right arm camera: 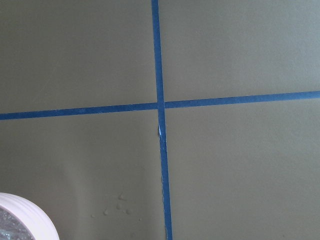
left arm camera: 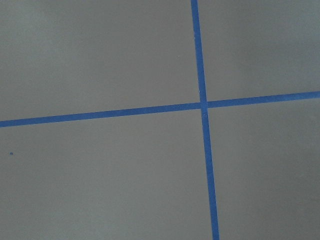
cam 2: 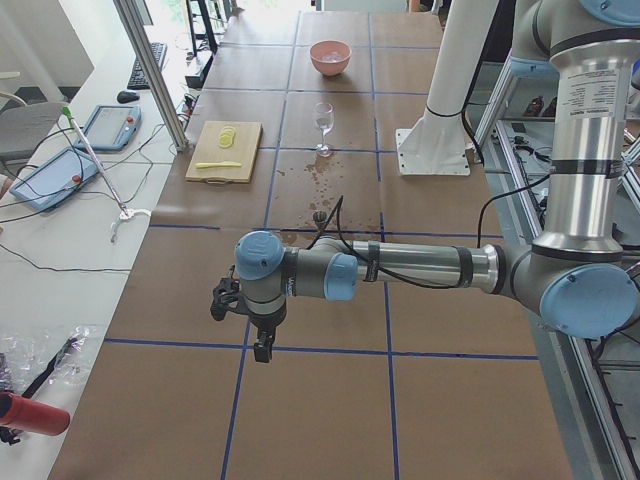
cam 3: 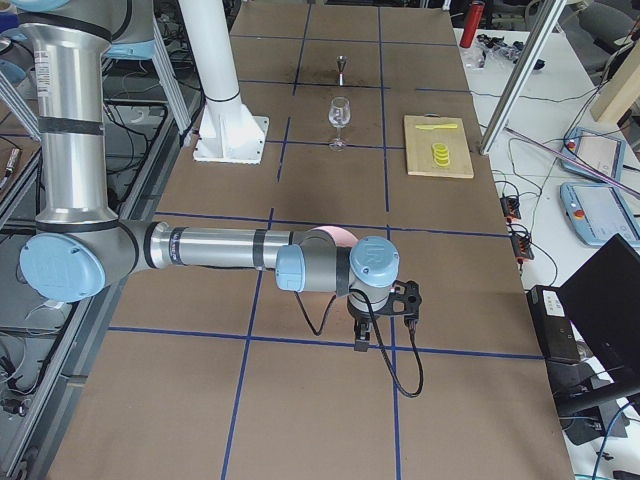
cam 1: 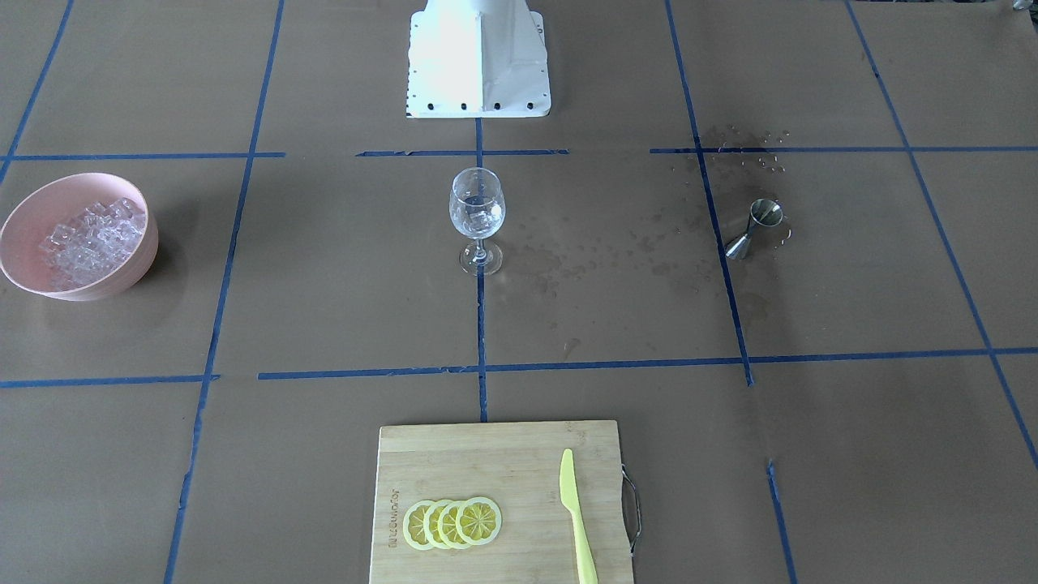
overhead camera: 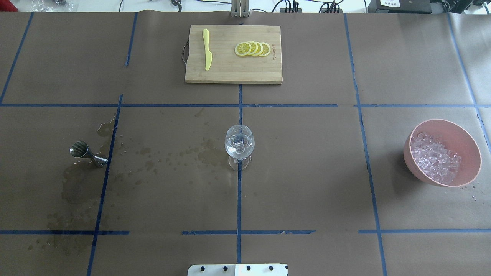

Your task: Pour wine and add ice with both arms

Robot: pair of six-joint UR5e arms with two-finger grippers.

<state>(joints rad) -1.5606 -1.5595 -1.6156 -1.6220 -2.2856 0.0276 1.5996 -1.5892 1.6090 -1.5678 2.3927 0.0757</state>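
Left arm (cam 2: pixel 420 265), right arm (cam 3: pixel 220 247) hang at opposite bench ends; jaws spread or pressed together: cannot tell. Ice (overhead camera: pixel 238 145) sits in wine glass (overhead camera: pixel 238 164), well apart from both jaws; more in bowl (overhead camera: pixel 464 140) near right jaws. Judgement: pouring, icing look done; next, hold clear.

The right arm (cam 3: pixel 220 248) mostly hides the pink bowl (cam 3: pixel 335 235).

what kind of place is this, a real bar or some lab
Most likely a robotics lab staging a mock bar: a wine glass on a table gridded with blue tape, the left arm hanging clear of the glass, and teach pendants on the side bench.
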